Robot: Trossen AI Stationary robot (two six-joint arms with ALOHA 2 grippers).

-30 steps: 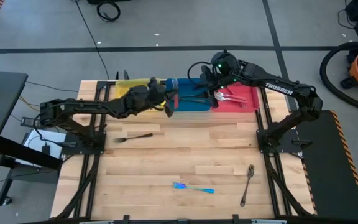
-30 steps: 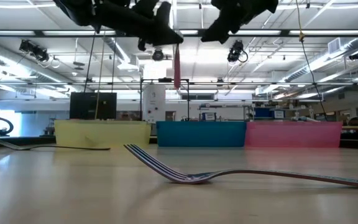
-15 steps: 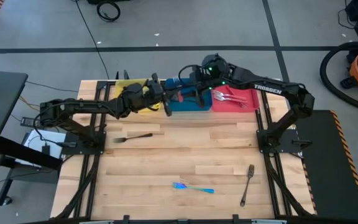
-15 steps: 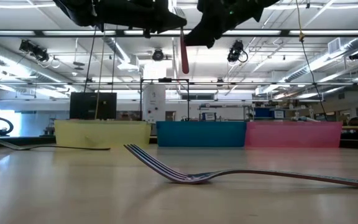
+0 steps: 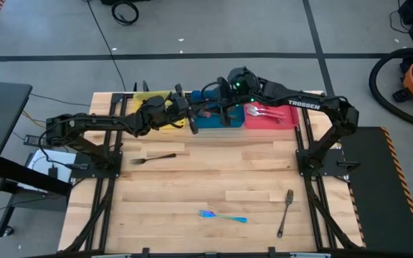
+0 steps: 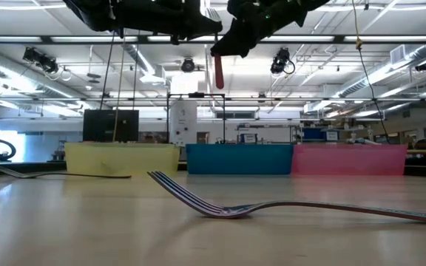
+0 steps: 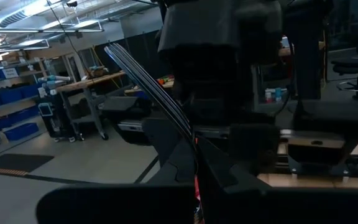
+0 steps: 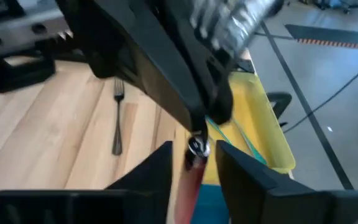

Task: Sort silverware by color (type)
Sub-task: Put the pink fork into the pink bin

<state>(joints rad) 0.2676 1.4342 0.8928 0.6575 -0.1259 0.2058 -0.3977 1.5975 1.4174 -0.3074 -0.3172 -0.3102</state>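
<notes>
Now the left pincer (image 5: 186, 119) hangs over the near-left corner of the blue tray (image 5: 218, 122), clamped on a red-handled piece of silverware (image 6: 219, 71) that points downward in the low view. Half a second ago the right pincer (image 5: 210, 112) was a little farther toward the red tray (image 5: 274, 115); it has since slid closer to the left one, and its fingers (image 8: 156, 176), still apart on either side of the red handle, have narrowed around it. Whether they already press on the handle cannot be told. A full second ago the right arm was back over the seam between the blue tray and the red tray, and the handle hung lower and more to the left.

Nothing else has shifted. Two pale pieces lie in the red tray. A dark fork (image 5: 153, 158) rests on the bench (image 5: 214, 183) near the yellow tray (image 5: 151, 97), on the side toward the camera. A blue-handled piece (image 5: 222, 216) lies well forward of the blue tray, and another dark fork (image 5: 285, 212) lies to its right.
</notes>
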